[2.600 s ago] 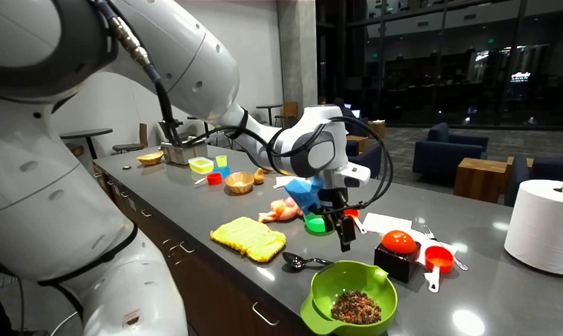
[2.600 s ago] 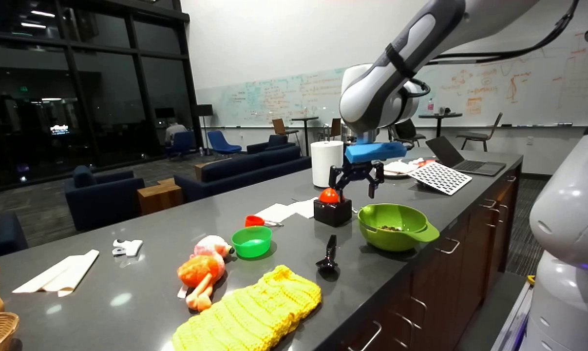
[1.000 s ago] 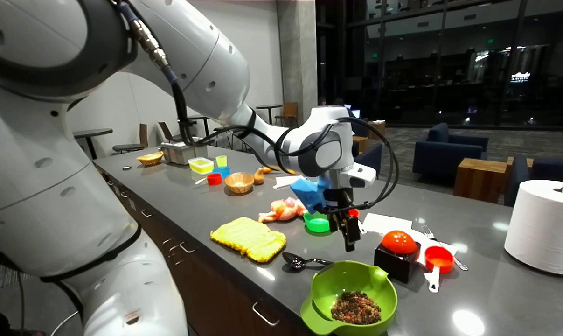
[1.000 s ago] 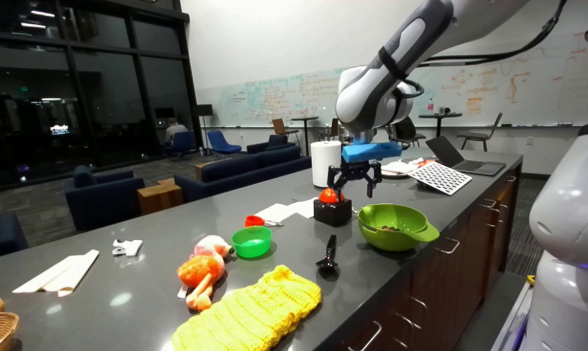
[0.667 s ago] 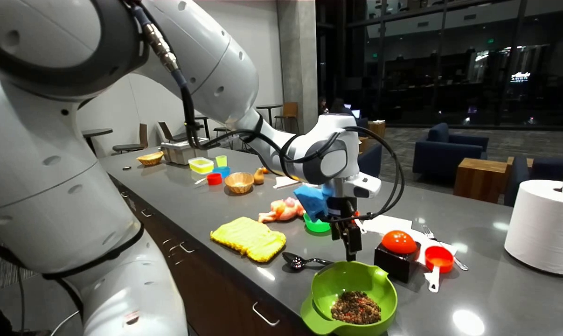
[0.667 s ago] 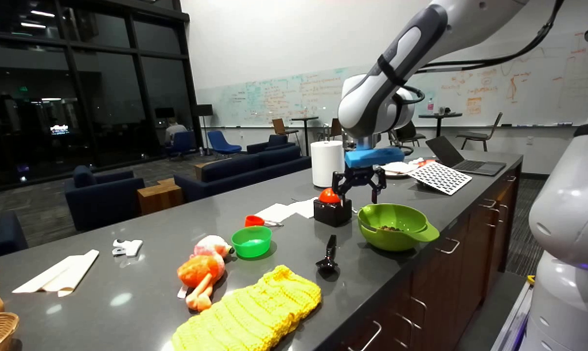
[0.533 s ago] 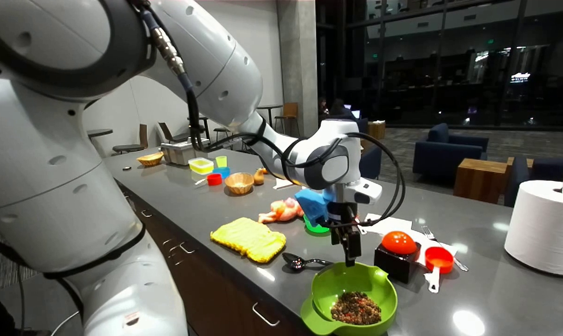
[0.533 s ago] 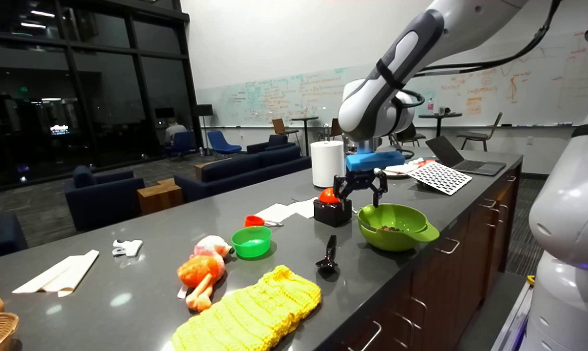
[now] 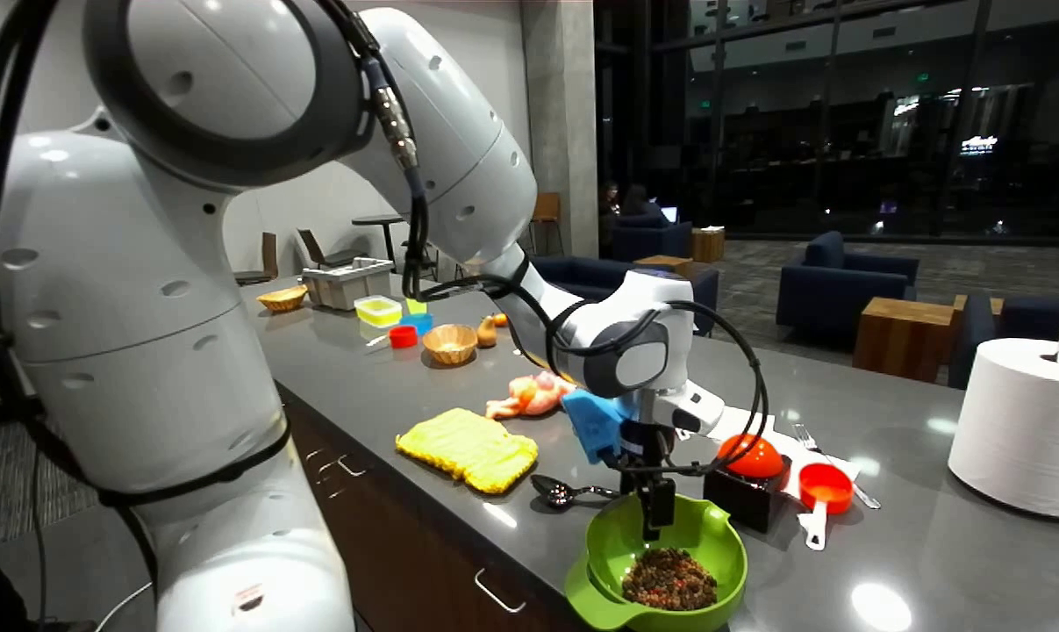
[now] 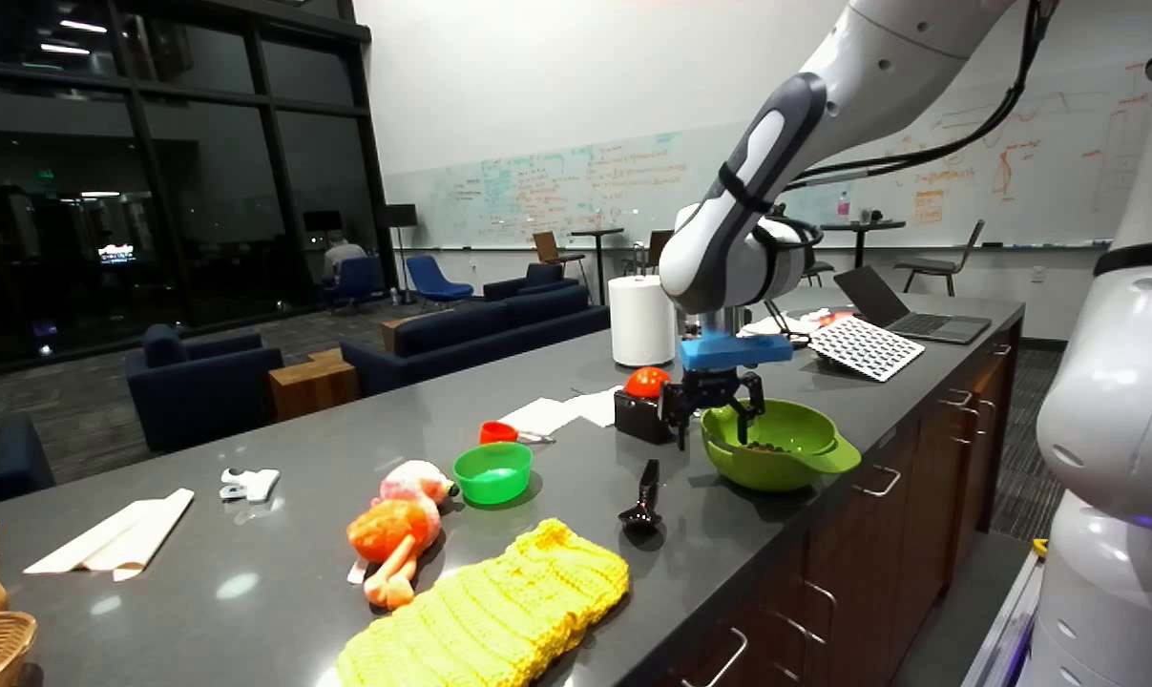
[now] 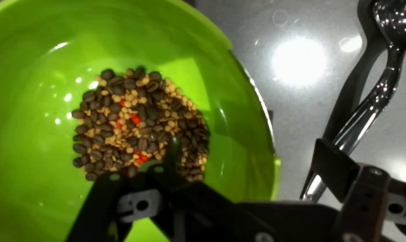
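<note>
The gripper (image 10: 712, 439) is held wide, its jaws spread apart. The bowl (image 11: 48, 111), partly below it, is straddled at its rim: in the wrist view one jaw is seen over the beans (image 11: 139, 114) and the other outside, over the spoon (image 11: 369, 111). Whether the rim is touched cannot be told. Just beside the gripper, the box (image 10: 638, 420) with its orange dome (image 10: 646, 384) is set. Past the spoon from the gripper, the cloth (image 10: 499, 611) is laid, and near it the tub (image 10: 492, 489) and toy (image 10: 394, 527) are seen.
</note>
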Controlling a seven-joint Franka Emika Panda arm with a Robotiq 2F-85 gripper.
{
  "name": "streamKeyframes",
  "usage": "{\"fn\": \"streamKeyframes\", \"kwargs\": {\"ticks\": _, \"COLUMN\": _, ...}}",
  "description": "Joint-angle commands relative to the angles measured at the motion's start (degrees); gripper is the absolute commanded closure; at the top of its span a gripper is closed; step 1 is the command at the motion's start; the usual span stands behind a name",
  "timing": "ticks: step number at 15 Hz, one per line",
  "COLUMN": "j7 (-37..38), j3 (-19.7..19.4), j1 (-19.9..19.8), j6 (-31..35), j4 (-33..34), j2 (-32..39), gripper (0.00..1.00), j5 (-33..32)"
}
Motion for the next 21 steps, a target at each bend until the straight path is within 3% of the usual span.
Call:
{"fn": "streamKeyframes", "kwargs": {"ticks": 1, "j7": -2.33, "j3": -1.48, "j1": 0.9, "j6": 0.9, "j4": 0.9, "j2": 2.83, "gripper": 0.25, "j5": 2.51}}
{"fn": "streamKeyframes", "kwargs": {"ticks": 2, "j7": -2.59, "j3": -1.62, "j1": 0.93, "j6": 0.95, "j4": 0.98, "j2": 3.19, "gripper": 0.26, "j5": 2.71}}
{"fn": "streamKeyframes", "kwargs": {"ticks": 4, "j7": -2.8, "j3": -1.83, "j1": 1.0, "j6": 0.88, "j4": 1.22, "j2": 3.73, "gripper": 0.39, "j5": 2.86}}
{"fn": "streamKeyframes", "kwargs": {"ticks": 11, "j7": -2.24, "j3": -2.09, "j1": 1.5, "j6": -0.13, "j4": 1.47, "j2": 3.77, "gripper": 0.94, "j5": 1.95}}
{"fn": "streamKeyframes", "kwargs": {"ticks": 21, "j7": -0.12, "j3": -2.05, "j1": 1.84, "j6": -5.63, "j4": 3.02, "j2": 2.09, "gripper": 0.96, "j5": -0.75}}
